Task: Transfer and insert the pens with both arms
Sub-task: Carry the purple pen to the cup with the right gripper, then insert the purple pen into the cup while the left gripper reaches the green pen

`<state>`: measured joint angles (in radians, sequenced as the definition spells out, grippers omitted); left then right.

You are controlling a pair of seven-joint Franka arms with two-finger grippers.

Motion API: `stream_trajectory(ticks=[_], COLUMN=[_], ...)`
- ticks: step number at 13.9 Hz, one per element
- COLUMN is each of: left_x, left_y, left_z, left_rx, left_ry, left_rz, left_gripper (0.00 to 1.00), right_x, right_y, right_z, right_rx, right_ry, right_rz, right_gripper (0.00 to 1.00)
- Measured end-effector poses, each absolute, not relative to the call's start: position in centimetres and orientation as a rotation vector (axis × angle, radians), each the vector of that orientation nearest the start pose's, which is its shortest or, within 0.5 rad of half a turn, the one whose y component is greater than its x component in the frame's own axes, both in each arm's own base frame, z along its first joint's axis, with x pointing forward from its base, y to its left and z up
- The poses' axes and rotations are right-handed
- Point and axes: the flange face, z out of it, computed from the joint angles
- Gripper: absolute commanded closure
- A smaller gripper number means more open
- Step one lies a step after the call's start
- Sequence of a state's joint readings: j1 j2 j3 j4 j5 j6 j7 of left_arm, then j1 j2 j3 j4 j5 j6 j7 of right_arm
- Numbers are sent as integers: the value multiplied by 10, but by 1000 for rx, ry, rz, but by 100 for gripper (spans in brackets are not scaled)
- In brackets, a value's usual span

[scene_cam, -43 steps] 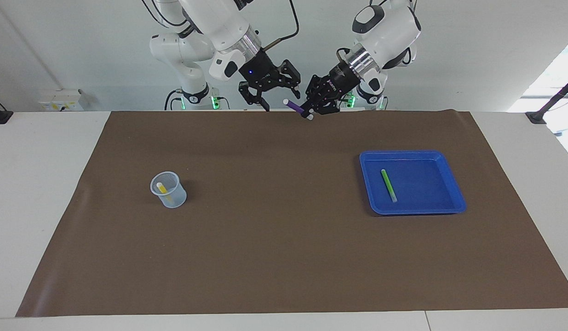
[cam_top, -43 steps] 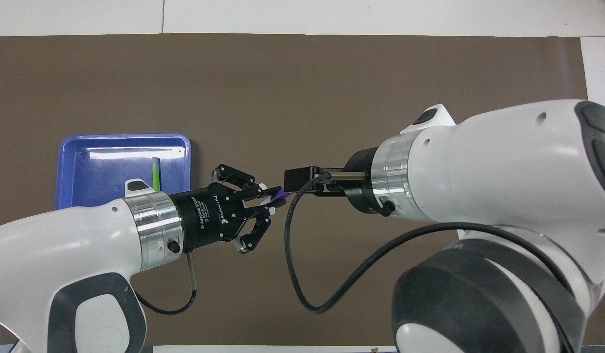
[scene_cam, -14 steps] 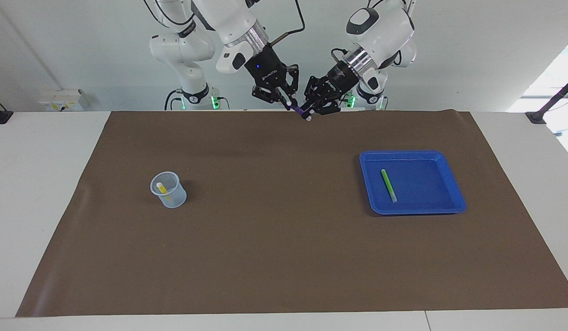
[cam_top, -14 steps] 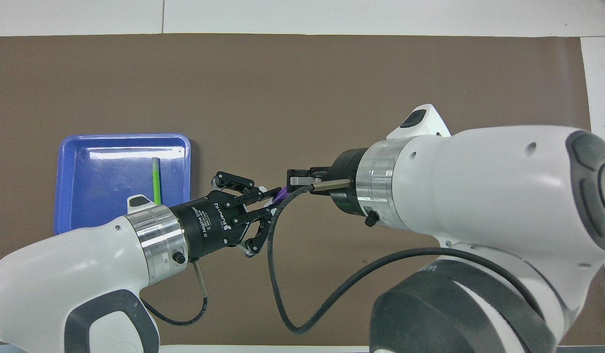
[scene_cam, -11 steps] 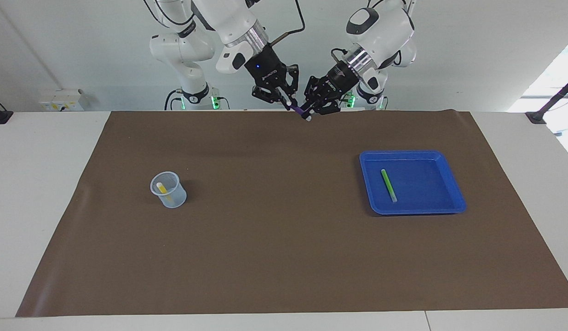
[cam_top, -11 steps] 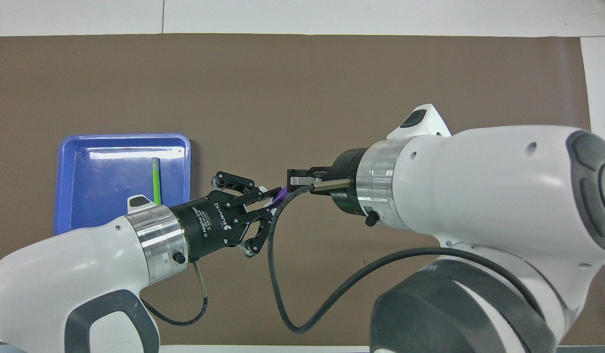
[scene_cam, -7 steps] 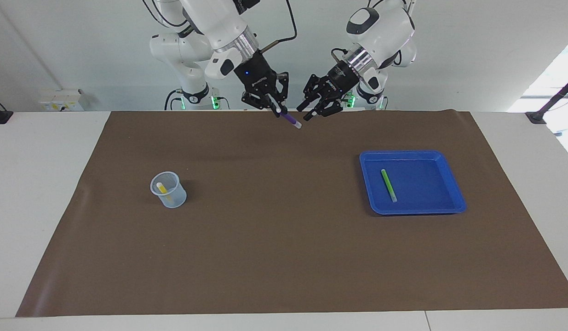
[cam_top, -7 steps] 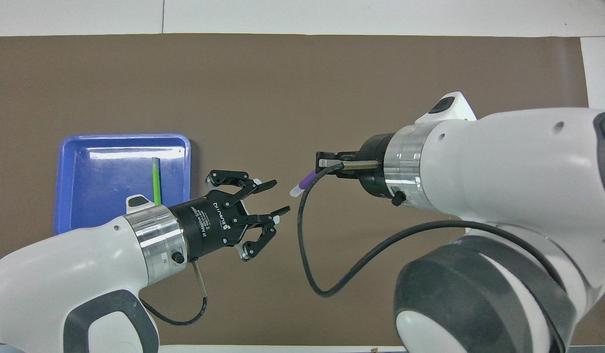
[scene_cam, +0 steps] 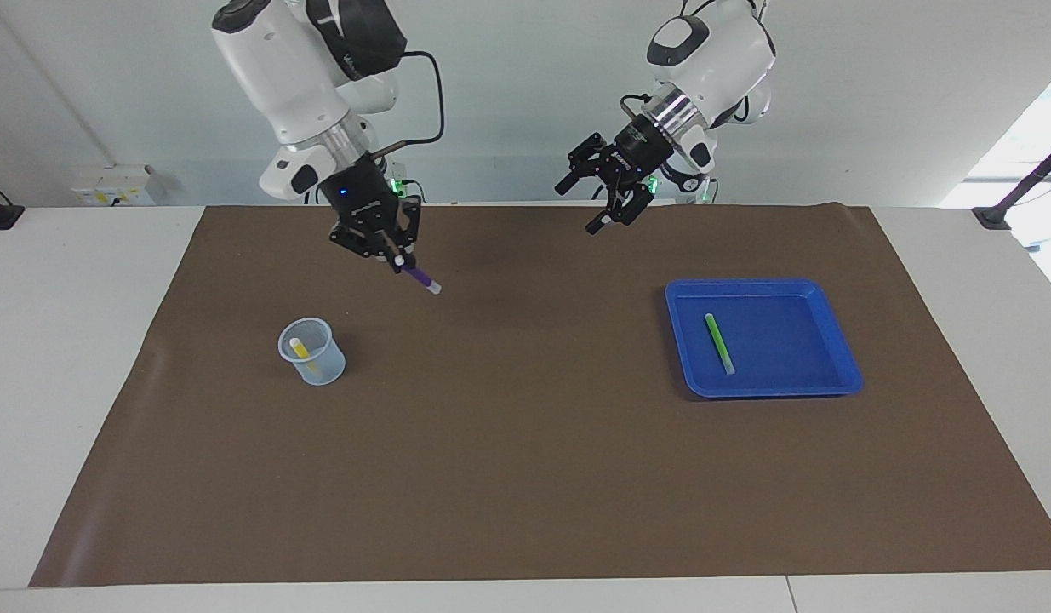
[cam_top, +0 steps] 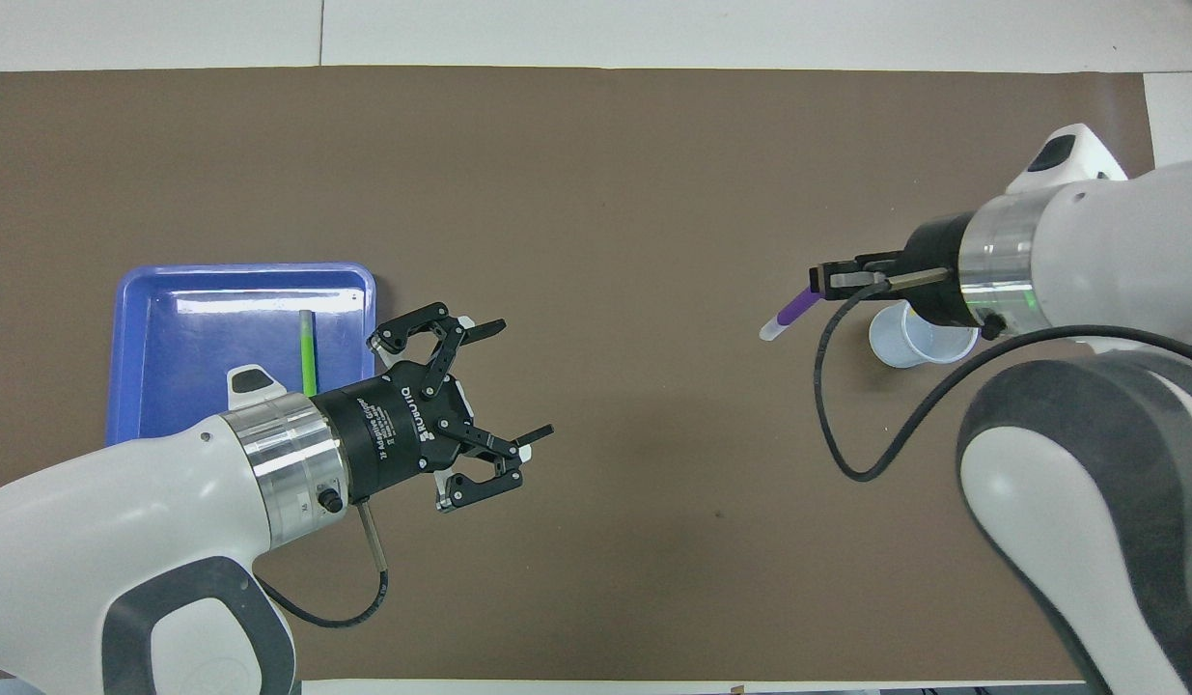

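My right gripper (scene_cam: 396, 262) is shut on the purple pen (scene_cam: 419, 278) and holds it slanted, pale cap end down, in the air over the mat beside the clear cup (scene_cam: 312, 352). In the overhead view this gripper (cam_top: 819, 283) and the purple pen (cam_top: 787, 317) are next to the cup (cam_top: 909, 338). The yellow pen (scene_cam: 302, 350) stands in the cup. The green pen (scene_cam: 719, 342) lies in the blue tray (scene_cam: 789, 349); it also shows in the overhead view (cam_top: 307, 343). My left gripper (scene_cam: 574, 209) is open and empty, raised over the mat beside the tray (cam_top: 200, 357).
A brown mat (scene_cam: 525, 443) covers most of the white table (scene_cam: 65, 340). The cup stands toward the right arm's end and the tray toward the left arm's end. A black cable (cam_top: 846, 425) hangs from the right wrist.
The left gripper held the purple pen, the right gripper closed on it, and the left gripper opened. The right gripper carried the pen toward the cup; the left gripper drew back.
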<state>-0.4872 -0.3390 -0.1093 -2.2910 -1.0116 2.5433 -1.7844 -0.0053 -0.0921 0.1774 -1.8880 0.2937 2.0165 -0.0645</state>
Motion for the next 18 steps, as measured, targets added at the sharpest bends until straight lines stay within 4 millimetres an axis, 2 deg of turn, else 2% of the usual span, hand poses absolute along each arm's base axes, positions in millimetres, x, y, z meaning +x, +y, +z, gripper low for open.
stream_trajectory(ticks=[2, 4, 7, 10, 13, 16, 18], left_x=[417, 423, 429, 441, 458, 475, 482], left_y=[-257, -237, -206, -159, -117, -68, -57], left_z=[541, 531, 514, 499, 471, 435, 408], left_rx=[1486, 1681, 1965, 2108, 2358, 2581, 2756], left_ry=[1773, 1692, 1539, 1421, 1241, 938, 710], left_rz=[-564, -512, -451, -381, -233, -149, -122], left_gripper=[0, 0, 0, 0, 0, 0, 0], right_x=[544, 542, 536, 524, 512, 508, 504], right_y=[69, 32, -3, -14, -16, -18, -21], right_z=[556, 550, 532, 514, 498, 482, 468], right_rx=[-2875, -2914, -2937, -2947, -2958, -2967, -2976], right_ry=[-347, -496, -585, -596, -591, -596, -580], right_rz=[-313, -339, -442, -478, -539, -563, -576], right_gripper=[100, 100, 100, 100, 100, 100, 100])
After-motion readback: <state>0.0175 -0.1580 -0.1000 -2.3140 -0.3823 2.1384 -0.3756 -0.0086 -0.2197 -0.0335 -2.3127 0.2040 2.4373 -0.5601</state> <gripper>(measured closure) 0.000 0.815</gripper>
